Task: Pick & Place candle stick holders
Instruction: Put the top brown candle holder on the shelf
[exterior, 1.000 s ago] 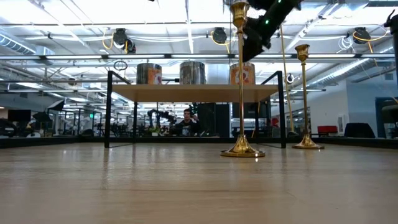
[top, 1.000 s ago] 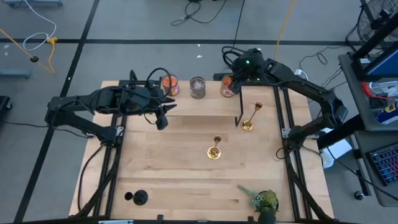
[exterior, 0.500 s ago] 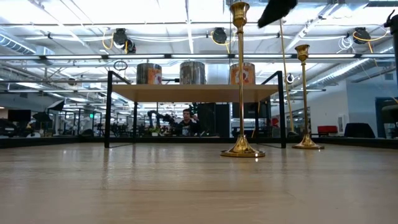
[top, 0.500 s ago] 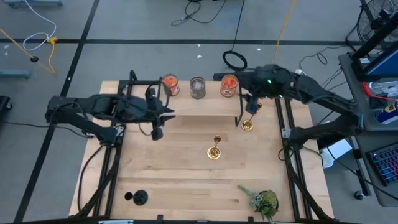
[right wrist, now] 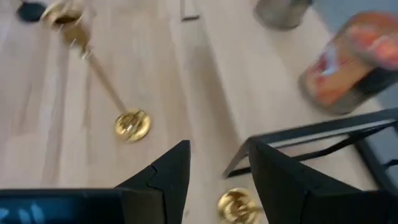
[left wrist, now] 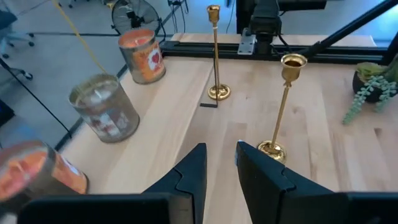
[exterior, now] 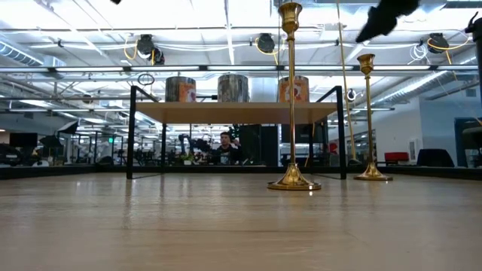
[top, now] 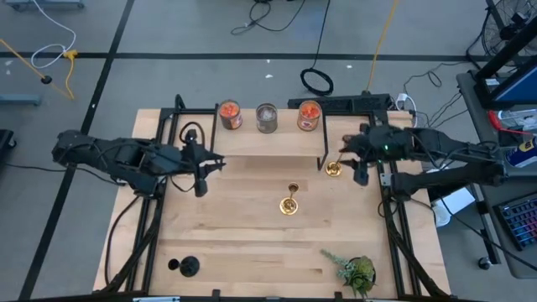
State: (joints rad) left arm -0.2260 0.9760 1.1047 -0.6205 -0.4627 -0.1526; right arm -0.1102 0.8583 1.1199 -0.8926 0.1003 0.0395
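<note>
Two gold candlesticks stand upright on their round bases: one at the table's middle [top: 290,202], one farther right by the shelf's leg [top: 334,168]. Both show in the low view [exterior: 292,98] [exterior: 368,117]. A black candlestick [top: 186,267] is at the near left corner. My left gripper [top: 200,186] hovers left of the middle, narrowly open and empty; its wrist view [left wrist: 221,152] faces both gold candlesticks. My right gripper [top: 361,174] hovers just right of the right gold candlestick, open and empty [right wrist: 217,155].
A raised wooden shelf on a black frame [top: 268,143] stands at the far edge. It carries two orange-filled jars [top: 229,115] [top: 309,116] and a grey jar [top: 267,117]. A small potted plant [top: 357,270] sits at the near right.
My right gripper has swung from above the shelf's right jar toward the table's right and near edges, ending beside the right gold candlestick. My left gripper has drawn back toward the table's left and near edges. The candlesticks have stayed put.
</note>
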